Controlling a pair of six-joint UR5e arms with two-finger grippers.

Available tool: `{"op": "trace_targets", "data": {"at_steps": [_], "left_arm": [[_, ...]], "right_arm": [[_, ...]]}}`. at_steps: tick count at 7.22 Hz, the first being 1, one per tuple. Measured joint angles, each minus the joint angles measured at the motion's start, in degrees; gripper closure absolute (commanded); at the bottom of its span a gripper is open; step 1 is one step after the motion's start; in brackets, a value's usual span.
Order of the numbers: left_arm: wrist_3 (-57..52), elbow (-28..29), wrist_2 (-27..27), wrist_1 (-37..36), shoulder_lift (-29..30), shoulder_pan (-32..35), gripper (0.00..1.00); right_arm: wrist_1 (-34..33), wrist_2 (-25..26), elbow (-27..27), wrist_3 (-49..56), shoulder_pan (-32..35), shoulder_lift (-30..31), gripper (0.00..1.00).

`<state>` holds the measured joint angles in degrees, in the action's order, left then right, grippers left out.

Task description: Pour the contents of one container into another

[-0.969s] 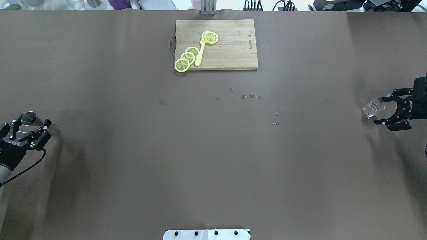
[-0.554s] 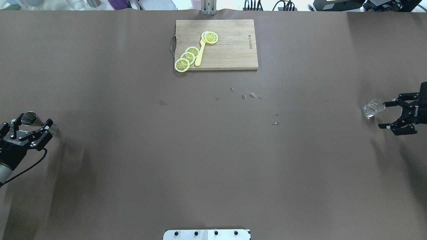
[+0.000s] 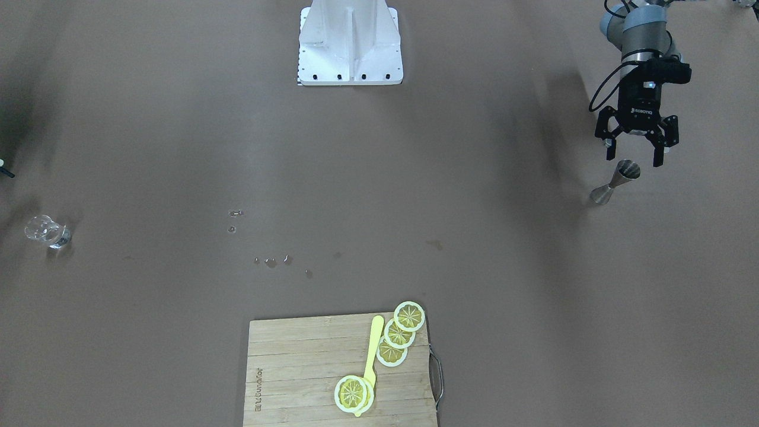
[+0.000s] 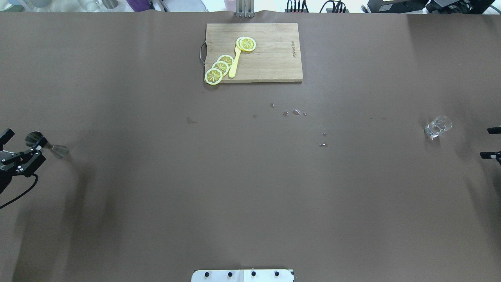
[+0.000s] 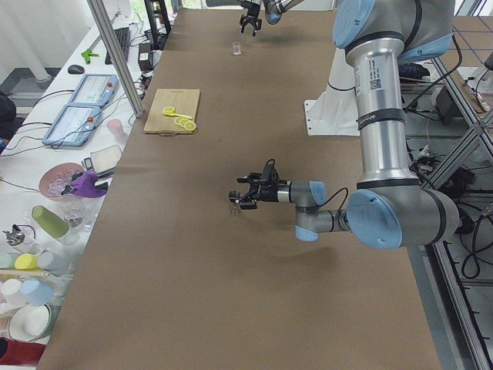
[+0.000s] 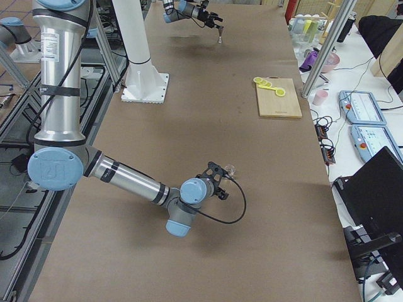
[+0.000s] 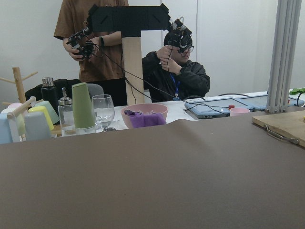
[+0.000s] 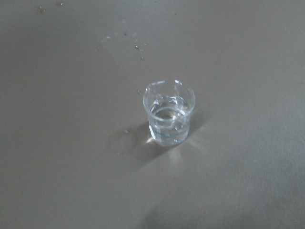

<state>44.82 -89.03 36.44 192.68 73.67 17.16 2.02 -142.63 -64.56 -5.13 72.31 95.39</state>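
Observation:
The steel jigger (image 4: 45, 144) stands upright and free at the table's far left, also the jigger (image 3: 616, 181) in the front view. My left gripper (image 4: 22, 144) is open just behind it, fingers apart and touching nothing; the front view shows the same left gripper (image 3: 633, 159). The clear glass (image 4: 438, 126) holds clear liquid at the far right, seen close as the glass (image 8: 169, 114) in the right wrist view. My right gripper (image 4: 492, 143) is open at the frame's edge, well clear of the glass, with only its fingertips (image 4: 487, 155) showing.
A wooden cutting board (image 4: 270, 58) with lemon slices (image 4: 220, 67) and a yellow spoon sits at the far middle. Small droplets (image 4: 296, 112) lie on the brown table. The robot base (image 3: 350, 41) is at the near edge. People, cups and bowls stand beyond the far edge.
Both grippers have drawn back outward from their containers. The left one no longer straddles the jigger, and the right one has slid almost out of view. The jigger and the glass stayed put.

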Motion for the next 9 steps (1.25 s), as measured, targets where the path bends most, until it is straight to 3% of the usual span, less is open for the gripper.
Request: {"op": "trace_targets", "data": {"at_steps": [2, 4, 7, 9], "left_arm": [[-0.2, -3.3, 2.7, -2.8, -0.6, 0.8, 0.03], [-0.5, -9.7, 11.9, -11.7, 1.7, 5.0, 0.03], [-0.5, -12.1, 24.5, -28.5, 13.8, 10.6, 0.03], [-0.5, -10.8, 32.5, -39.9, 23.7, 12.3, 0.03]], "right_arm": [[-6.9, -2.6, -1.9, -0.1, 2.7, 3.1, 0.00], [-11.4, -2.6, -2.6, 0.1, 3.8, 5.3, 0.00], [-17.2, 1.8, -3.1, 1.9, 3.5, 4.7, 0.00], [-25.7, 2.6, -5.5, 3.1, 3.5, 3.6, 0.00]]}}
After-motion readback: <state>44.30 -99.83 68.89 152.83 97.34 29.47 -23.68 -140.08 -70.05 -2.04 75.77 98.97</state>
